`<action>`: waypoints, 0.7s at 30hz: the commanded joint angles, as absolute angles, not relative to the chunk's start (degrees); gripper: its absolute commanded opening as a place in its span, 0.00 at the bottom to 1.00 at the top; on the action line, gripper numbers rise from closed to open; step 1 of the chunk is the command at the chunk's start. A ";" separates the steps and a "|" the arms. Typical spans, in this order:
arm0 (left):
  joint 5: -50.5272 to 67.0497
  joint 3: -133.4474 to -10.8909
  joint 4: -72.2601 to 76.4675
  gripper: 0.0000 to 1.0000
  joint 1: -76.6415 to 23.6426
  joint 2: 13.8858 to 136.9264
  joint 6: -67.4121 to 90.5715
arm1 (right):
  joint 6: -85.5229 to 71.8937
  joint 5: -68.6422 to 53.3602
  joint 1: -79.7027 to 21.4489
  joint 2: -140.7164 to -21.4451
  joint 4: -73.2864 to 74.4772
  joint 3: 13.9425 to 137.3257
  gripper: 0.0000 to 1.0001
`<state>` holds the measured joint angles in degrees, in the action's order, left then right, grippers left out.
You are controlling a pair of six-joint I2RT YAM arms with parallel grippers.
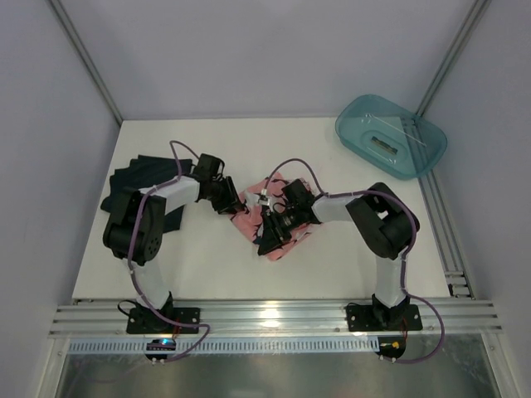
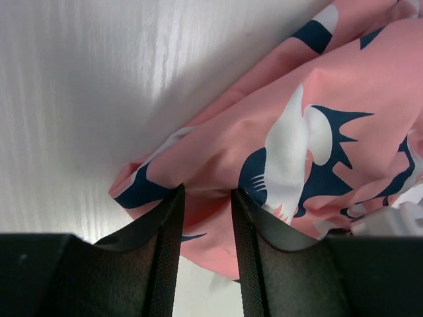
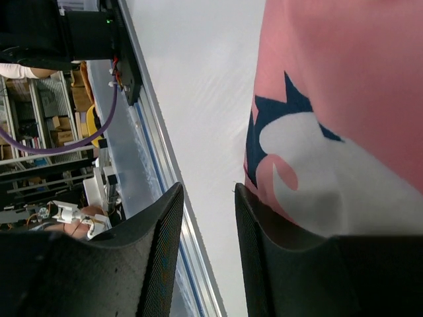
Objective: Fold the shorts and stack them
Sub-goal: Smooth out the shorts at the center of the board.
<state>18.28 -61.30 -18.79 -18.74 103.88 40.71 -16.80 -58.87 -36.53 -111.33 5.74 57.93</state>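
Observation:
The salmon pink shorts (image 1: 247, 220) with navy and white shapes lie bunched in the middle of the table. The plain dark shorts (image 1: 137, 186) lie spread at the left, under the left arm. My left gripper (image 1: 235, 203) is at the pink shorts' left edge. In the left wrist view it (image 2: 206, 191) is open, with a fold of the pink shorts (image 2: 297, 99) between its fingertips. My right gripper (image 1: 267, 240) is low at the pink shorts' near edge. In the right wrist view it (image 3: 208, 188) is open and empty, with the pink shorts (image 3: 344, 99) lying against the outside of one finger.
A translucent teal plastic tub (image 1: 344, 133) stands at the back right corner of the white table. Aluminium rails run along the table's near edge (image 1: 265, 319) and right side. The right arm's wrist is over the pink shorts, the left arm's wrist to the left of them.

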 commanded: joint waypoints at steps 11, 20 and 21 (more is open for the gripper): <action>17.48 -75.84 -19.95 0.36 -18.46 117.41 37.09 | -22.23 -53.00 -36.30 -111.71 -11.07 47.20 0.41; 19.78 -78.57 -23.45 0.47 -18.37 104.26 33.23 | -21.97 -48.70 -33.68 -96.26 0.77 50.53 0.41; 19.51 -79.01 -24.68 0.49 -18.37 101.45 32.87 | -21.80 -47.73 -32.44 -92.93 4.62 51.67 0.41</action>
<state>20.34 -76.69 -22.17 -18.68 111.37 35.73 -23.73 -52.36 -35.44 -102.26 -2.26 47.83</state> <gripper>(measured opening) 0.477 0.406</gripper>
